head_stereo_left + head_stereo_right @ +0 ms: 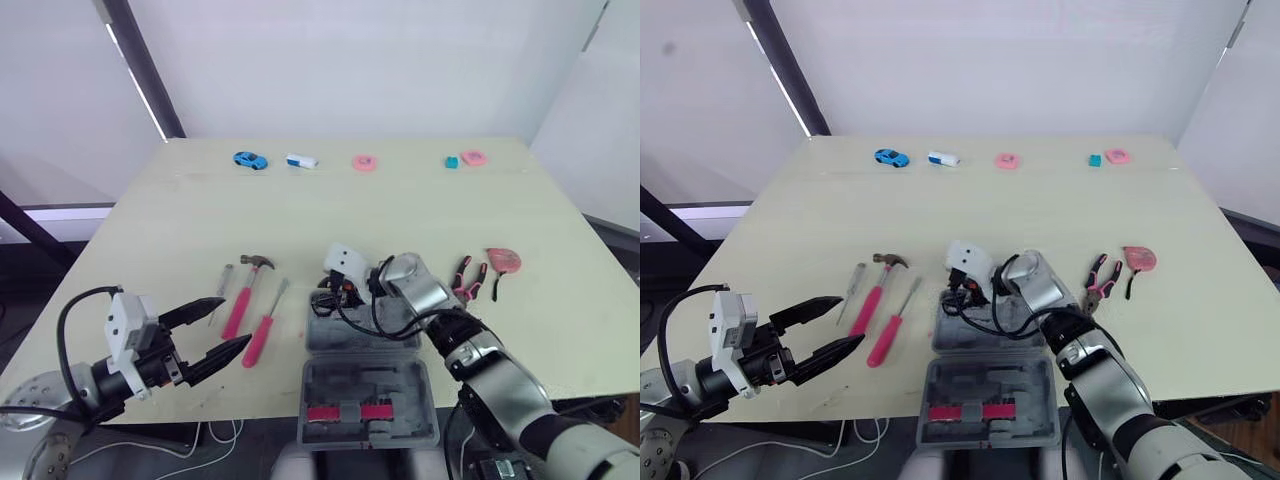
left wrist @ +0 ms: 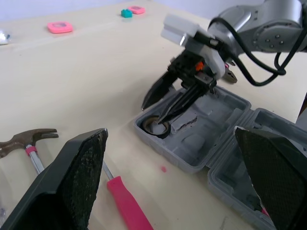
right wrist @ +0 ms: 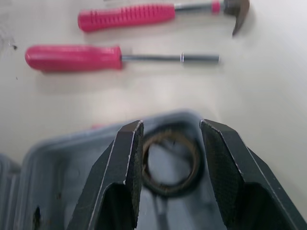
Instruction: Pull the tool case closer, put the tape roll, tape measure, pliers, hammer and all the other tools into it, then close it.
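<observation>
Pale table [image 1: 420,215] bears the open tool case [image 1: 410,395], right hand [image 3: 171,125] partly closed over its tape roll [image 3: 168,188], left hand [image 1: 237,321] spread.

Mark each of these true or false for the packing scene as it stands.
1. The grey plastic tool case lies open. True.
2. The dark tape roll lies on the pale table. False: it sits in a corner recess inside the case.
3. The pink-handled hammer is packed in the case. False: it lies on the table, to the left of the case.
4. The left claw is open and holds nothing. True.
5. The pink-handled pliers lie on the table to the right of the case. True.
</observation>
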